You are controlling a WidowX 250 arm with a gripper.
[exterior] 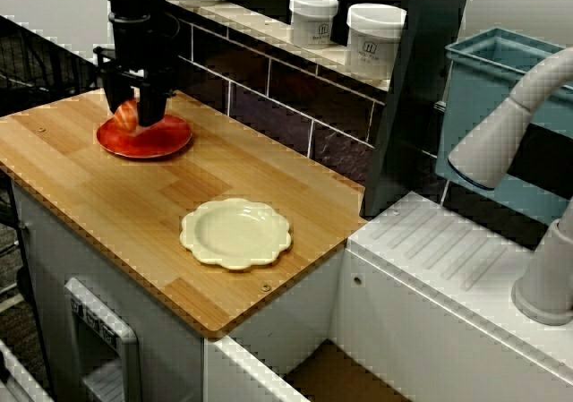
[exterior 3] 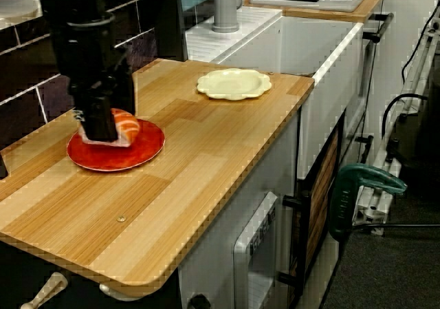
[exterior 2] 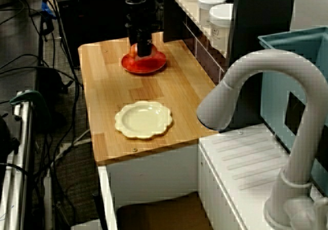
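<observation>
While the pincer (exterior 3: 103, 131) stands low over the red plate (exterior 3: 148, 151), the sushi (exterior 3: 129, 126) lies directly under it. Seen from the tabletop's end, its long axis runs roughly 9-to-3, with one end showing at 3 o'clock. Whether the jaws pinch it cannot be told.

Labels on white jars (exterior: 375, 42), print too small to read

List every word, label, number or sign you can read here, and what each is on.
Nothing reads clearly.
Rear white lidded plastic jar on the tiled ledge: dark printed label, too blurred to read.
Front white lidded plastic jar beside it: similar label, also too blurred.
No other writing shows.
</observation>
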